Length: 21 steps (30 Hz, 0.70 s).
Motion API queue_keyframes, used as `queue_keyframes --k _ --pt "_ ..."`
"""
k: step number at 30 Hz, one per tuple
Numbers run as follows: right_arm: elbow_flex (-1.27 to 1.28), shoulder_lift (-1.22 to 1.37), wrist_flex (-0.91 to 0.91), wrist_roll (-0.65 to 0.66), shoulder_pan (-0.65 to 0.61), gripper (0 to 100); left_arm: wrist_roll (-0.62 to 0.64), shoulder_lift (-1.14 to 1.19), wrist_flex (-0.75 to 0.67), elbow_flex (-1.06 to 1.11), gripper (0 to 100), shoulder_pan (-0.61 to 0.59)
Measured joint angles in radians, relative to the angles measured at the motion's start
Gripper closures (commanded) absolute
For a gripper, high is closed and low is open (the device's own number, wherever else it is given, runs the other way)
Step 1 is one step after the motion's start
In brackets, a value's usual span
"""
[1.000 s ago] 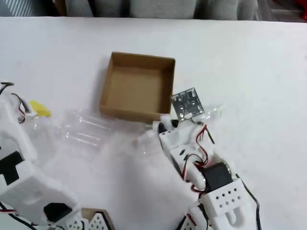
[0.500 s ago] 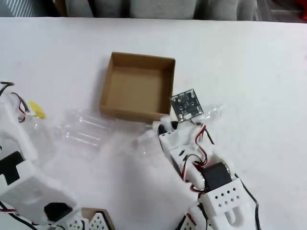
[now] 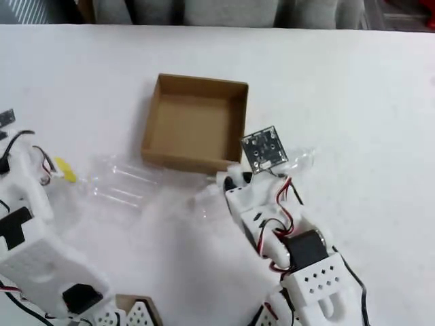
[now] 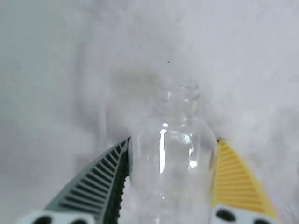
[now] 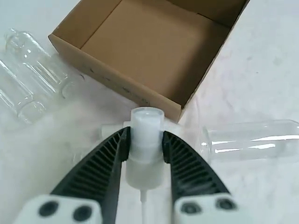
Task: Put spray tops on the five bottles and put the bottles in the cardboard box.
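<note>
- R gripper: jaws pinch 1 white spray top, just short of the box's near corner.
- L gripper: grey + yellow jaws pressed on 1 clear bottle, neck uncapped.
- 3 more lie on the desk: bottle pair side by side left of the box, lone bottle right of the corner.
- 1 cardboard box, open-topped, well inside the desk's far edge.
- Wrist views give grip contact; high view gives edge spacing.
</note>
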Motion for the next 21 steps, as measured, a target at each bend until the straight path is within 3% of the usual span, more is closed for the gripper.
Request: queue_keyframes --k 6,11,16,21 --pt "0.000 0.000 0.000 0.000 0.000 98.3 0.015 -0.043 -0.069 0.069 76 0.032" --pt "0.000 0.000 0.000 0.000 0.000 98.3 0.054 -0.043 -0.074 0.075 98 0.032" --pt "0.000 0.000 0.000 0.000 0.000 98.3 0.038 -0.071 -0.063 0.075 98 0.044" --pt "0.000 0.000 0.000 0.000 0.008 98.3 0.035 -0.193 0.043 0.034 98 0.066"
